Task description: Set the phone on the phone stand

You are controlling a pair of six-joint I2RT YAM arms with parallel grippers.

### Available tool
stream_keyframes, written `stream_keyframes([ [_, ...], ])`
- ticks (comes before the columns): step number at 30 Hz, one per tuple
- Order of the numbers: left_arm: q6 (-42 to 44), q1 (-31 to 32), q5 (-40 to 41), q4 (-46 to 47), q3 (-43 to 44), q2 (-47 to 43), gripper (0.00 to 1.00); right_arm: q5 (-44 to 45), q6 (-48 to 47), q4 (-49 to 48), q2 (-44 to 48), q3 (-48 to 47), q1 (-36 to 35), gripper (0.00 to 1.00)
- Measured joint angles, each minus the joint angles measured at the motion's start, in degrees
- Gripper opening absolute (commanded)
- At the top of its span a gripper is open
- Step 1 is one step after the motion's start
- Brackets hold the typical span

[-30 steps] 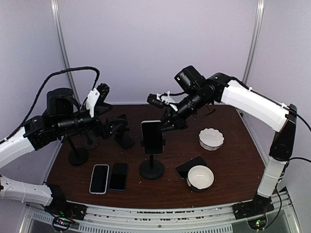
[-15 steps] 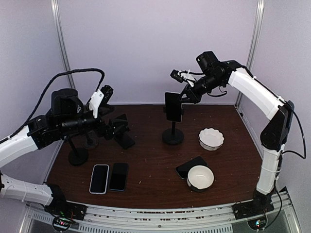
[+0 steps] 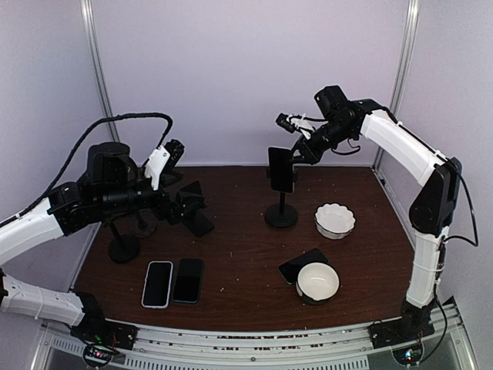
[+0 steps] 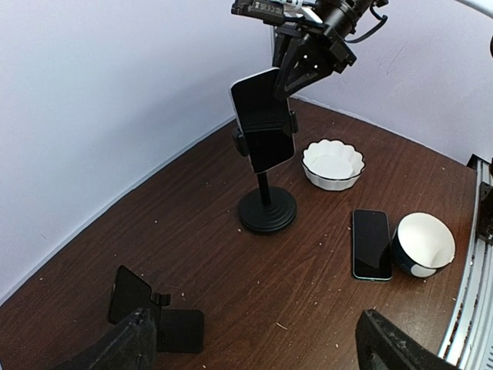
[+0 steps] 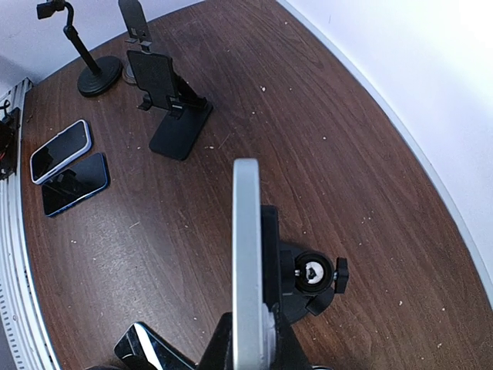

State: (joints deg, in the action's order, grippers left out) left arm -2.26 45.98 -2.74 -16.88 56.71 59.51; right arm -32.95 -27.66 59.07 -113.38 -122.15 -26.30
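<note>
One phone (image 3: pixel 281 169) sits upright in the clamp of the round-based stand (image 3: pixel 281 216). The stand's base rests on the table (image 3: pixel 246 254) toward the far side, near the scalloped bowl (image 3: pixel 335 220) on its right. The right pincer (image 3: pixel 298 153) is clenched on the phone's top edge, reaching in from above and the right. In its wrist view the phone's thin edge runs up between the fingers, with the stand's ball joint just behind.

The left pincer (image 4: pixel 256 339) hangs released, jaws spread wide, over the table's left side. It is near the folding stand (image 4: pixel 150 312) and well apart from the phone.

Toward the front left, a white-rimmed handset (image 3: pixel 157 284) and a dark handset (image 3: pixel 188 280) lie flat side by side. A third handset (image 3: pixel 300 266) lies flat just beside the round bowl (image 3: pixel 317 281). A pole stand (image 3: pixel 123 247) stands at the left.
</note>
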Motion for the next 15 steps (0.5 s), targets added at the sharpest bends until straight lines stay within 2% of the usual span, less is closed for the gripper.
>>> stream_keyframes([
  [2, 0.0, 0.0, 0.0, 0.0, 0.0, 0.0, 0.93, -0.1, 0.0, -0.9, 0.0, 0.9, 0.2, 0.2],
  [4, 0.0, 0.0, 0.1, 0.0, 0.0, 0.0, 0.94, -0.7, -0.1, -1.9, 0.3, 1.9, 0.4, 0.46],
  [5, 0.0, 0.0, 0.2, 0.0, 0.0, 0.0, 0.94, -0.9, 0.0, -3.0, 0.6, 2.5, 0.4, 0.52],
  [15, -1.8, 0.0, 5.9, -2.3, 1.0, 1.4, 0.98, -2.0, 0.7, -8.5, 5.4, 8.9, 0.4, 0.7],
])
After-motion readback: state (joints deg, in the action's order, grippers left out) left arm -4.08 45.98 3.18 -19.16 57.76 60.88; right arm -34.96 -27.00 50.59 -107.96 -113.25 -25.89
